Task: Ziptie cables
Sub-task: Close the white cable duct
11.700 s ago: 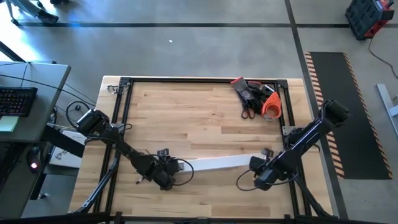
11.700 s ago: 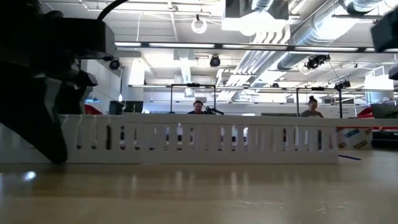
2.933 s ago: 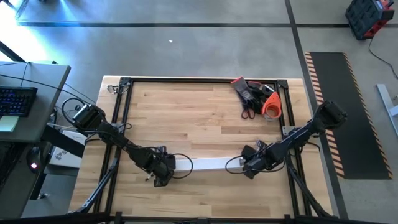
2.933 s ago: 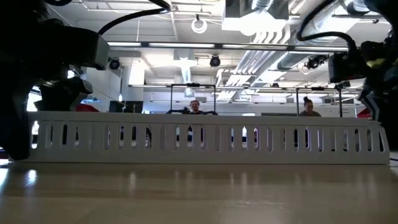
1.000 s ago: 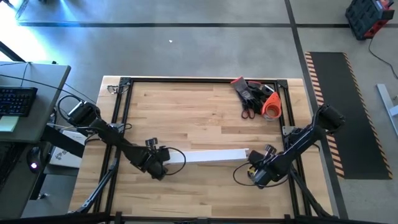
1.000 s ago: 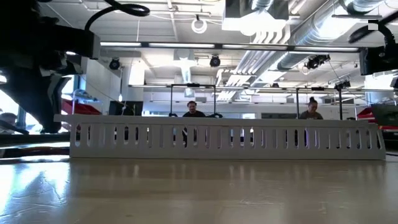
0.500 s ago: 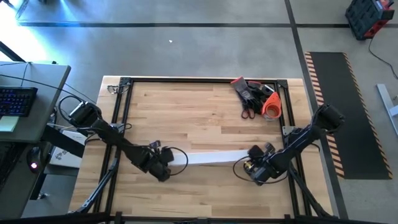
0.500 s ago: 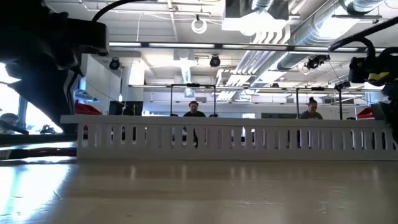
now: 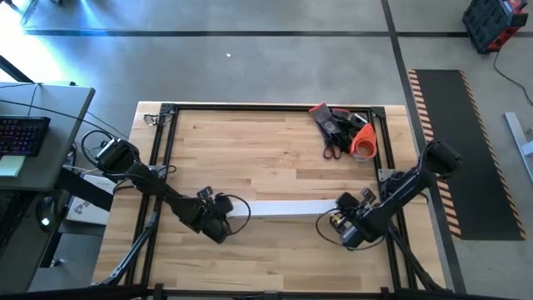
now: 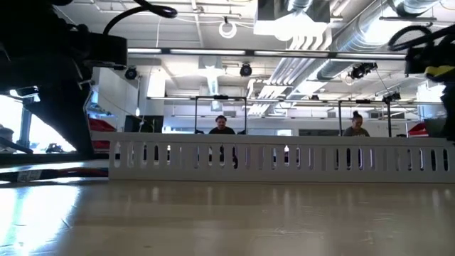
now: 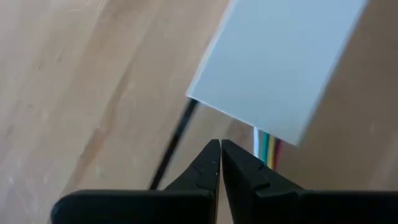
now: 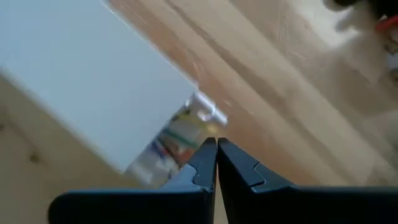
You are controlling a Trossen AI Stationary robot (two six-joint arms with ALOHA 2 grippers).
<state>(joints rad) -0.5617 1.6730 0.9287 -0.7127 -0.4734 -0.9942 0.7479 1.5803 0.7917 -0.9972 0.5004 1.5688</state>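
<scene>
High view: white channel point(image 9: 283, 209) barely moved since a second ago; left pincer point(image 9: 218, 223) and right pincer point(image 9: 340, 223), both together, flank its ends; cables point(image 12: 177, 138) untied.

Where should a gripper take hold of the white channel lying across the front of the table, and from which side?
Grip the white channel near either end, from above, fingers across its narrow width. It lies flat and long between the shut left gripper and shut right gripper, and coloured wires stick out of its end, so avoid pinching those.
</scene>
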